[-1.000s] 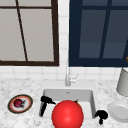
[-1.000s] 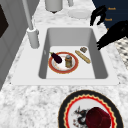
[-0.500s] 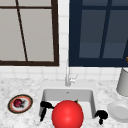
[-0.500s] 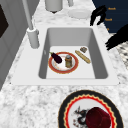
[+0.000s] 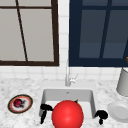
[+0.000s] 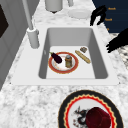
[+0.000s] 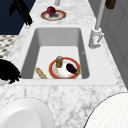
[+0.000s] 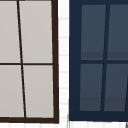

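My left hand hovers over the sink's front left corner with its fingers straight and spread, holding nothing; it is also in the left side view and the right side view. My right hand hangs at the front right corner with fingers loosely bent, empty, close to a white plate. A big red ball shows between the hands. In the sink lies a red-rimmed plate with an eggplant and a small jar.
A bread stick and a small brown piece lie on the sink floor beside the plate. Left of the sink a patterned plate carries a dark red fruit. A grey canister stands back right; the faucet rises behind the sink.
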Controlling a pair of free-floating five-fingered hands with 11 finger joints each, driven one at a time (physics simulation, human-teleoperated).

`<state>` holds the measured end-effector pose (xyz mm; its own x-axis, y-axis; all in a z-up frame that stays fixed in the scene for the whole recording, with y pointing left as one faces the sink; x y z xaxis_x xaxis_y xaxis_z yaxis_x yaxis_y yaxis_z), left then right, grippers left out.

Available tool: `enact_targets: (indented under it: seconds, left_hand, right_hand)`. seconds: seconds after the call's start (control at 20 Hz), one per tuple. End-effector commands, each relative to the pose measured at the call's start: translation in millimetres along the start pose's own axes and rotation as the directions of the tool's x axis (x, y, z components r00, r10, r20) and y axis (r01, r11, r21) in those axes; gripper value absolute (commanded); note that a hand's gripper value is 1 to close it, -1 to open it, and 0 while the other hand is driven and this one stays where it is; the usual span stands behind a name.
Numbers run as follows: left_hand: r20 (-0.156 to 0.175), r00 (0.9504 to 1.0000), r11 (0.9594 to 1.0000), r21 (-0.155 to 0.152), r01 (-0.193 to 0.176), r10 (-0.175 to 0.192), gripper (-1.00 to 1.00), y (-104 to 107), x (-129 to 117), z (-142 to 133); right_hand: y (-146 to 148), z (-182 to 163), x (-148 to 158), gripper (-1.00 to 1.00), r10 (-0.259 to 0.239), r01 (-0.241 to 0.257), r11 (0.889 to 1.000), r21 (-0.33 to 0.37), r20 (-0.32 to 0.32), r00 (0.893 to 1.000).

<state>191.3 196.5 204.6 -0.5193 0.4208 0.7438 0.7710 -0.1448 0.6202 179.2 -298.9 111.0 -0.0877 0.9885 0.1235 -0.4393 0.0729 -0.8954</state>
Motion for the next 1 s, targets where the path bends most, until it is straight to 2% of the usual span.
enact_targets:
  seconds: [0.0, 0.1, 0.35, 0.4, 0.45, 0.5, 0.55, 0.65, 0.7, 0.75, 0.9, 0.95]
  left_hand:
    - [-0.063, 0.9978, 0.9968, 0.076, 0.025, -0.02, -1.0, -17, -5, 0]
    - [-0.069, 0.9973, 0.9958, 0.086, 0.033, -0.027, -1.0, -20, -6, 1]
    - [-0.052, 0.9986, 0.9979, 0.063, 0.015, -0.012, -1.0, -22, -4, 6]
    - [-0.004, 1.0, 1.0, 0.001, 0.0, 0.0, -1.0, -21, -5, 2]
    - [-0.004, 1.0, 1.0, 0.0, -0.001, 0.001, 0.0, -22, -5, 3]
    - [0.002, 1.0, 0.9999, -0.012, 0.003, -0.003, 0.0, -21, -5, 4]
    - [0.002, 1.0, 0.9999, -0.013, 0.008, -0.008, 0.0, -21, -5, 4]
    - [-0.002, 0.9999, 0.9998, -0.007, 0.016, -0.016, 0.0, -21, -5, 4]
    - [-0.003, 0.9998, 0.9998, -0.006, 0.02, -0.02, 0.0, -21, -5, 4]
    - [-0.004, 0.9997, 0.9997, -0.004, 0.023, -0.023, 0.0, -22, -5, 4]
    - [-0.007, 0.9995, 0.9995, -0.001, 0.031, -0.031, 0.0, -22, -6, 3]
    - [-0.008, 0.9994, 0.9995, 0.0, 0.033, -0.033, 0.0, -22, -6, 3]
  right_hand:
    - [0, 0, 0, 0.0, 0.0, 0.0, 1.0, 0.0, 0.0, 1.0]
    - [0, 0, 0, 0.0, 0.0, 0.0, 1.0, 0.0, 0.0, 1.0]
    - [0, 0, 0, 0.0, 0.0, 0.0, 1.0, 0.0, 0.0, 1.0]
    - [0, 0, 0, 0.0, 0.0, 0.0, 1.0, 0.0, 0.0, 1.0]
    - [0, 0, 1, -1.0, 0.0, 0.0, 1.0, 0.0, 0.0, 1.0]
    - [0, -2, 6, -1.0, 0.011, -0.011, 1.0, 0.002, -0.008, 1.0]
    - [-1, -5, 9, -1.0, 0.038, -0.038, 0.999, 0.004, -0.009, 0.999]
    - [-2, -1, 9, -1.0, 0.05, -0.05, 0.999, 0.011, 0.007, 0.999]
    - [0, -3, 14, -1.0, 0.018, -0.018, 1.0, 0.013, -0.011, 1.0]
    - [-1, -1, 5, -1.0, 0.011, -0.011, 1.0, 0.013, -0.008, 1.0]
    - [1, -7, 14, -1.0, 0.024, -0.025, 1.0, 0.019, 0.018, 1.0]
    - [1, -9, 19, -1.0, 0.025, -0.026, 0.999, 0.043, 0.019, 0.999]
